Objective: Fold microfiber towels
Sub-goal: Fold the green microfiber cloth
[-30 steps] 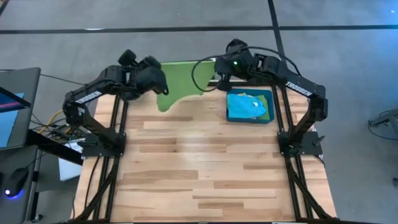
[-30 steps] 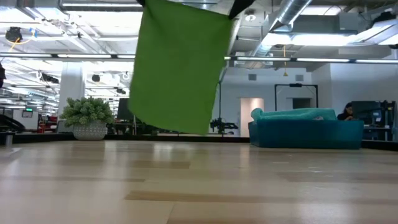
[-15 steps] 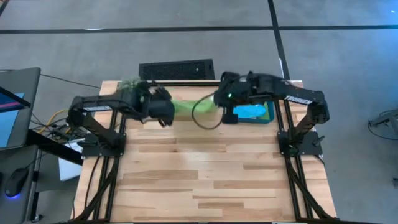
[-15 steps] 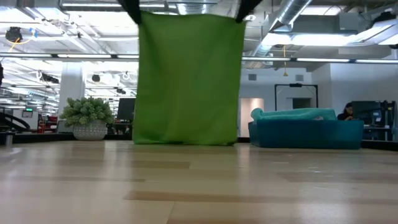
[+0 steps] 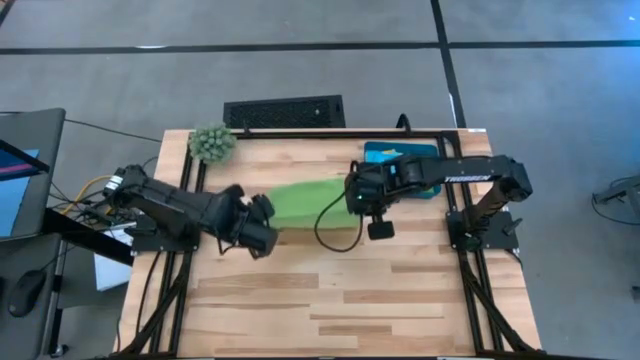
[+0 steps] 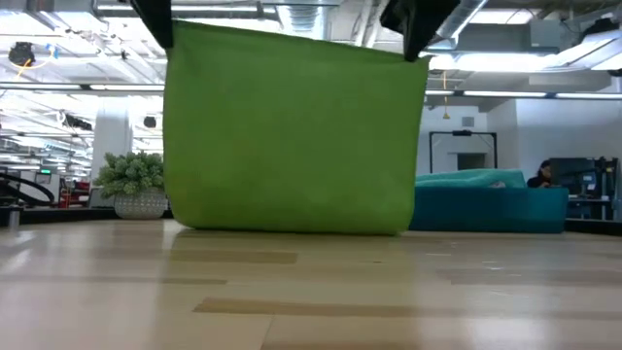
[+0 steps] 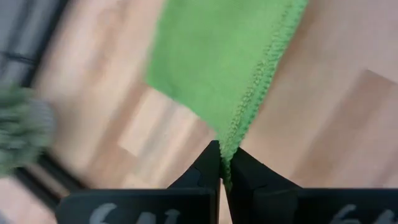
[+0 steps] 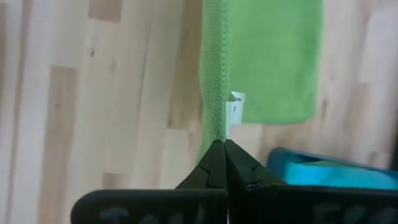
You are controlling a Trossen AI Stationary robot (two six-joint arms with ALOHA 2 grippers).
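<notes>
Lime-green square microfiber towel [image 6: 292,131]: hangs below, top edge stretched between left gripper [image 7: 222,163] and right gripper [image 8: 221,158], each clamping a corner; hem apparently grazing table.

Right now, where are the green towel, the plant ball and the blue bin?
Lime green towel [image 6: 292,136], low view, middle of the hanging cloth.
Fuzzy plant ball [image 5: 211,142], high view, its centre.
Blue bin [image 5: 385,152], high view, its far rim.

Open-plan office or lab, exposed ceiling ducts [image 6: 466,29], teal sofa [image 6: 486,206]
</notes>
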